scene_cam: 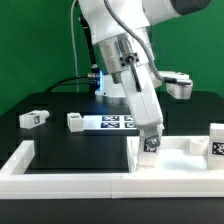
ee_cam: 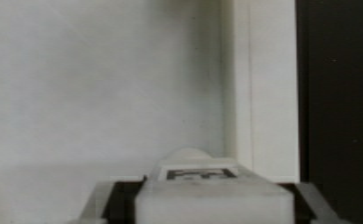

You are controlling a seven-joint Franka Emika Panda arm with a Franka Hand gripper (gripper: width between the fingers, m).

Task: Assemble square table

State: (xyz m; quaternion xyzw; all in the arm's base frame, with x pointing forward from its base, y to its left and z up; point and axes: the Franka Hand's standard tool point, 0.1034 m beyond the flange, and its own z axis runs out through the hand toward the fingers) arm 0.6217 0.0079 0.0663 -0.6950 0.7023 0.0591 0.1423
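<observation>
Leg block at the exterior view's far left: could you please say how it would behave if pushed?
The leg block looks like rigid plastic, so probably stiff. It lies low on a flat face, so it should slide rather than roll or tip.

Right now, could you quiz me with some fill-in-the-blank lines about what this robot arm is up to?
The gripper grips a white leg block bearing a black-and-white ___.
The table is ___ in colour.
Two loose leg blocks lie on the exterior view's ___ of the marker board.
Missing words: tag, black, left.
</observation>
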